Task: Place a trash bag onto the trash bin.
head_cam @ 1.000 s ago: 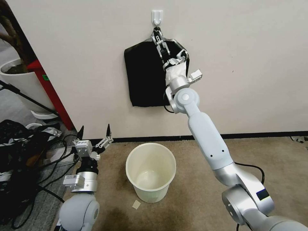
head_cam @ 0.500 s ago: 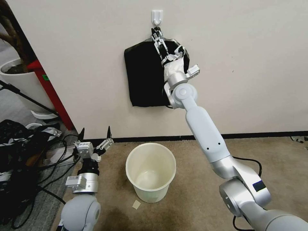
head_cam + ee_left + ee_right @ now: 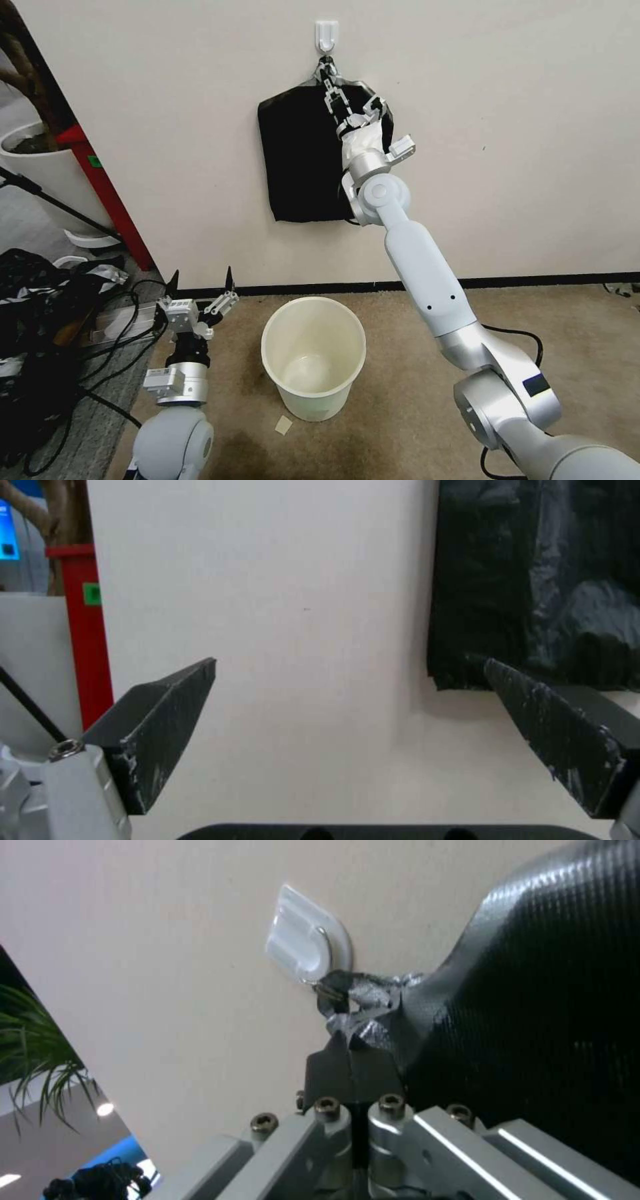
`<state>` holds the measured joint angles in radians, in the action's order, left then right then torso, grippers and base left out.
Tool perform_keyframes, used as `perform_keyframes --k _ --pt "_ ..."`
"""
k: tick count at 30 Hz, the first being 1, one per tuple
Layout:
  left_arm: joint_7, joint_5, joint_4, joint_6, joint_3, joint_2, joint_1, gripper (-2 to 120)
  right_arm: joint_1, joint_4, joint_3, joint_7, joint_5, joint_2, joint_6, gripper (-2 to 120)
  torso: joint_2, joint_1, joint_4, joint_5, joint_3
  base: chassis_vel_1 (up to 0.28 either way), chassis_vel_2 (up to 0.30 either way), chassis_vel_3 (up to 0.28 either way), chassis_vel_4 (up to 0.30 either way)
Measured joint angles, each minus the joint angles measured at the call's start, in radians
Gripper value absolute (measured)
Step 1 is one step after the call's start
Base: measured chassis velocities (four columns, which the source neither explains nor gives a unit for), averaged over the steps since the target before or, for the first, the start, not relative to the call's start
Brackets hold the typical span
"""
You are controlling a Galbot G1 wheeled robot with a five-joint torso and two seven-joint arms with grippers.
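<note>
The right gripper (image 3: 326, 72), jaws closed, pinches the silvery gathered top of the flat black pack of bags (image 3: 300, 157) below the wall hook (image 3: 327, 35). At 6 o'clock stands the cream-white trash bin (image 3: 313, 357); at its 9 o'clock the left gripper (image 3: 202, 277) hovers, jaws wide apart and empty.
</note>
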<state>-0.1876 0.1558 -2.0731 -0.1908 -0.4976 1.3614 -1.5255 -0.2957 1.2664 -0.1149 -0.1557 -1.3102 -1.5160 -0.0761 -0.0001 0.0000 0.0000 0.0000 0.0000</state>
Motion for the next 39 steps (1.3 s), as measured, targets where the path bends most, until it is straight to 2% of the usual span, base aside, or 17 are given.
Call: perform_keyframes --k 4,7,9,10,13,20,23,26,28,29,31,32,34,35,37,38,39 --pt "0.000 -0.002 0.002 -0.001 0.001 0.001 0.001 100 -0.019 0.008 -0.005 -0.042 0.009 0.006 -0.012 0 0.000 0.000 0.0001 0.0000 0.000 0.000 0.000 0.000 0.000" --pt "-0.001 -0.003 0.002 -0.003 0.001 0.001 0.001 100 -0.052 0.035 -0.007 -0.095 0.011 0.015 -0.015 0 0.000 0.000 0.0000 0.0000 0.000 0.000 0.000 0.000 0.000" --pt "-0.003 -0.003 0.004 -0.006 0.001 0.001 0.000 100 -0.110 0.076 -0.012 -0.174 0.017 0.026 -0.017 0 0.000 0.000 -0.0001 0.0001 0.000 0.000 0.000 0.000 0.000" --pt "-0.003 -0.003 0.004 -0.006 0.001 0.001 0.000 100 -0.110 0.076 -0.012 -0.174 0.017 0.026 -0.017 0 0.000 0.000 -0.0001 0.0001 0.000 0.000 0.000 0.000 0.000" --pt "-0.006 -0.003 0.007 -0.012 -0.001 0.000 -0.001 100 -0.238 0.144 -0.028 -0.282 0.045 0.044 -0.016 0 0.000 0.000 -0.0002 0.0001 0.000 0.000 0.000 0.000 0.000" --pt "-0.009 -0.003 0.009 -0.017 0.000 -0.003 -0.002 100 -0.407 0.229 -0.072 -0.397 0.081 0.053 -0.010 0 0.000 0.000 -0.0002 0.0000 0.000 0.000 0.000 0.000 0.000" --pt "-0.009 -0.003 0.010 -0.018 0.003 -0.004 -0.002 100 -0.437 0.249 -0.075 -0.361 0.101 0.055 -0.009 0 0.000 0.000 -0.0002 0.0001 0.000 0.000 0.000 0.000 0.000" --pt "-0.010 -0.007 0.010 -0.018 0.006 -0.006 -0.002 100 -0.416 0.261 -0.072 -0.220 0.093 0.050 -0.006 0 0.000 0.000 -0.0001 0.0001 0.000 0.000 0.000 0.000 0.000" --pt "-0.010 -0.008 0.010 -0.019 0.006 -0.007 -0.002 100 -0.401 0.263 -0.069 -0.181 0.083 0.048 -0.005 0 0.000 0.000 -0.0001 0.0000 0.000 0.000 0.000 0.000 0.000" --pt "-0.010 -0.009 0.010 -0.019 0.006 -0.009 -0.003 100 -0.372 0.263 -0.064 -0.117 0.061 0.044 -0.004 0 0.000 0.000 -0.0001 -0.0001 0.000 0.000 0.000 0.000 0.000" --pt "-0.010 -0.010 0.009 -0.020 0.005 -0.011 -0.006 100 -0.313 0.249 -0.059 -0.027 0.010 0.033 0.005 10 0.000 0.000 0.0000 -0.0002 0.000 0.000 0.000 0.000 0.000" --pt "-0.010 -0.010 0.009 -0.020 0.005 -0.011 -0.006 100 -0.313 0.249 -0.059 -0.027 0.010 0.033 0.005 10 0.000 0.000 0.0000 -0.0002 0.000 0.000 0.000 0.000 0.000" --pt "-0.011 -0.011 0.005 -0.020 0.002 -0.014 -0.009 100 -0.236 0.204 -0.060 0.034 -0.052 0.015 0.021 21 0.000 0.000 0.0002 -0.0002 0.000 0.000 0.000 0.000 0.000" --pt "-0.011 -0.011 0.005 -0.020 0.002 -0.014 -0.009 100 -0.236 0.204 -0.060 0.034 -0.052 0.015 0.021 21 0.000 0.000 0.0002 -0.0002 0.000 0.000 0.000 0.000 0.000" --pt "-0.015 -0.013 0.001 -0.020 0.001 -0.016 -0.010 100 -0.180 0.163 -0.064 0.046 -0.102 0.002 0.047 30 0.000 0.000 0.0001 -0.0002 0.000 0.000 0.000 0.000 0.000" --pt "-0.015 -0.013 0.001 -0.020 0.001 -0.016 -0.010 100 -0.180 0.163 -0.064 0.046 -0.102 0.002 0.047 30 0.000 0.000 0.0001 -0.0002 0.000 0.000 0.000 0.000 0.000" --pt "-0.017 -0.014 0.001 -0.020 -0.001 -0.017 -0.011 100 -0.157 0.141 -0.057 0.026 -0.109 0.000 0.060 36 0.000 0.000 0.0000 -0.0002 0.000 0.000 0.000 0.000 0.000"
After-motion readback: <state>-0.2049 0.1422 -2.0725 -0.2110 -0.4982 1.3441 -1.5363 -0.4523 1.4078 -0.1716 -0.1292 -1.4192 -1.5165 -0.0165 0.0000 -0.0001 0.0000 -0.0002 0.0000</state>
